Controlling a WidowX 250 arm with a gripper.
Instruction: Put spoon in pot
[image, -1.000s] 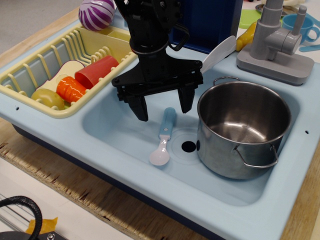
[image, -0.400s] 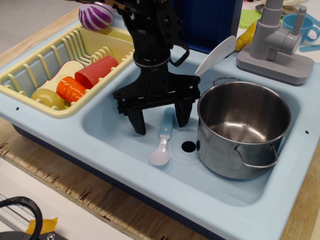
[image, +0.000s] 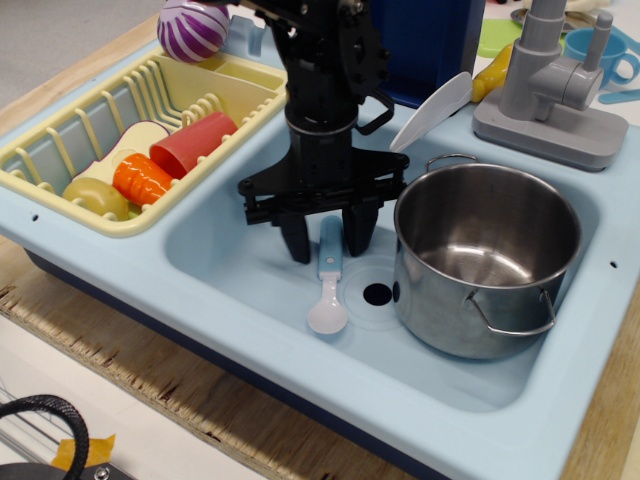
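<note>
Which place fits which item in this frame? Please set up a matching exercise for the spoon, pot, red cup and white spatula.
Items:
1. spoon
2. pot
3. red cup
4. white spatula

Places:
A. lying in the yellow dish rack
B. leaning at the back edge of the sink, beside the faucet
C. flat on the sink floor, handle between the fingers of the gripper
D. upright on the right side of the sink, empty

Pairs: 1-C, 2-D, 3-A, 4-B
</note>
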